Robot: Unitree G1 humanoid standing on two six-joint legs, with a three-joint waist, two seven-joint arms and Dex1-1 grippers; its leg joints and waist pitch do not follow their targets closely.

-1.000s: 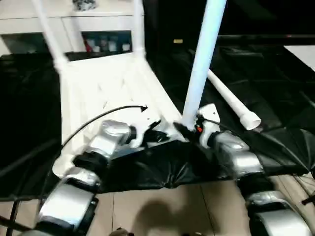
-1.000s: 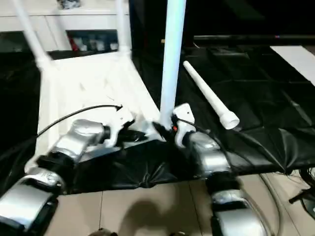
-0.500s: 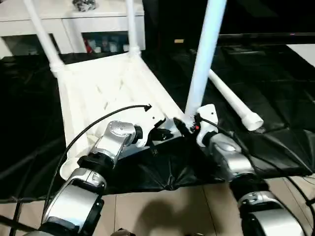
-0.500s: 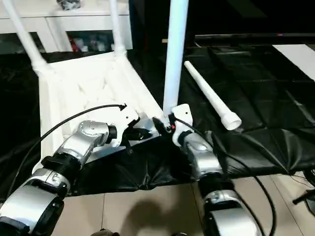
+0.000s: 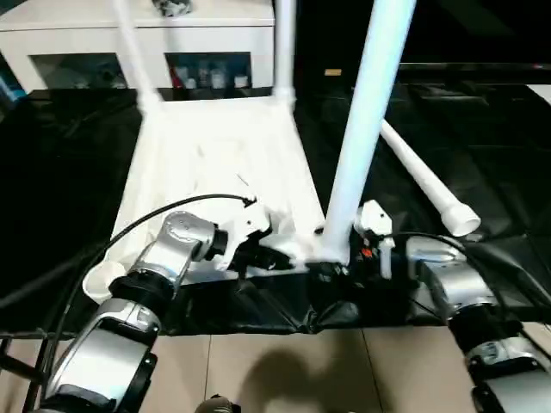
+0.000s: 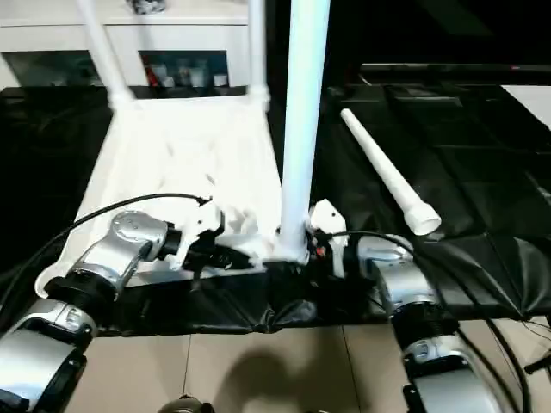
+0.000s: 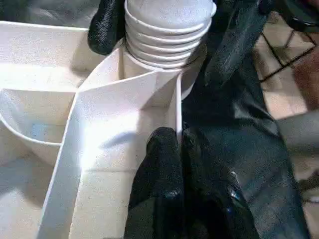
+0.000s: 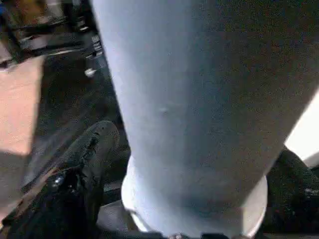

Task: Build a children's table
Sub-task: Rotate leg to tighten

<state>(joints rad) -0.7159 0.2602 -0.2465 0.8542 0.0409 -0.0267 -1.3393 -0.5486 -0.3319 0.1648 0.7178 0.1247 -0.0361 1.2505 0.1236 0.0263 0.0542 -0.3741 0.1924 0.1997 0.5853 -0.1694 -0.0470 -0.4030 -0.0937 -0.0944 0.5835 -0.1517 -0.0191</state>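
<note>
Black sheeting [image 5: 482, 129] covers the floor, white cabinet [image 5: 129, 34] behind. Upside-down table top [image 5: 215, 163] lies on it, two legs [image 5: 284, 52] upright at far corners, a third leg [image 6: 303, 129] standing in the near corner socket [image 7: 164, 59], fourth leg [image 6: 383, 172] lying loose beside. Left hand [image 7: 172, 149] pinched shut on a rib of the underside. Right hand [image 6: 301, 254] stands wide around the third leg's base, fingers [image 8: 84, 154] on either side.

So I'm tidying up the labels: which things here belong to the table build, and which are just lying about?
Job:
- table top, upside down
- two far legs standing in sockets
- near leg, in its corner socket
- loose leg lying on the sheet

Lying about:
- black sheet
- cabinet behind
</note>
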